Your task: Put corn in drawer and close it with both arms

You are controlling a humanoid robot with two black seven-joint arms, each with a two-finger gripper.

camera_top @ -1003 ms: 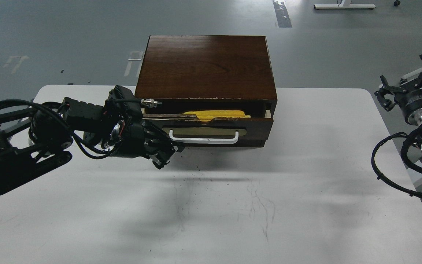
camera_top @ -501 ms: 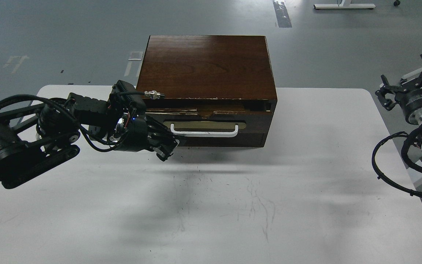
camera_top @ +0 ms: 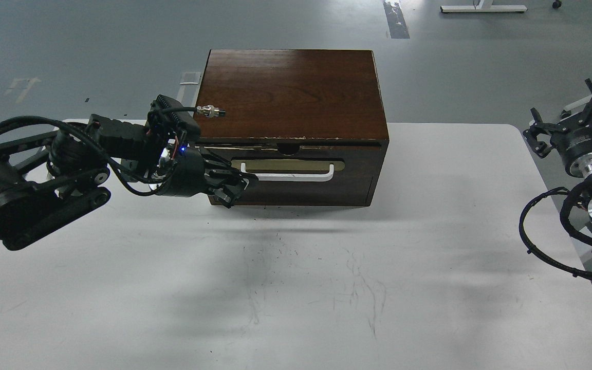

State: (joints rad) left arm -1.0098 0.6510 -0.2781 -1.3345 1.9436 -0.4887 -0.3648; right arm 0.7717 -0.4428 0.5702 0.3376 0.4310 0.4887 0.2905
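White worktop [camera_top: 327, 288] carries the cabinet, whose drawer [camera_top: 296, 177] looks almost shut, so the task seems nearly done. No corn shows, presumably inside. Left end effector [camera_top: 234, 187] presses its front, finger spread unclear; right end effector [camera_top: 576, 123] hangs spread and empty, well apart.

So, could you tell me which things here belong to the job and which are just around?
Job:
- drawer, almost pushed in
- left gripper, at its front
- right gripper, off to the side
- corn: not visible

Around:
- table
- cabinet top
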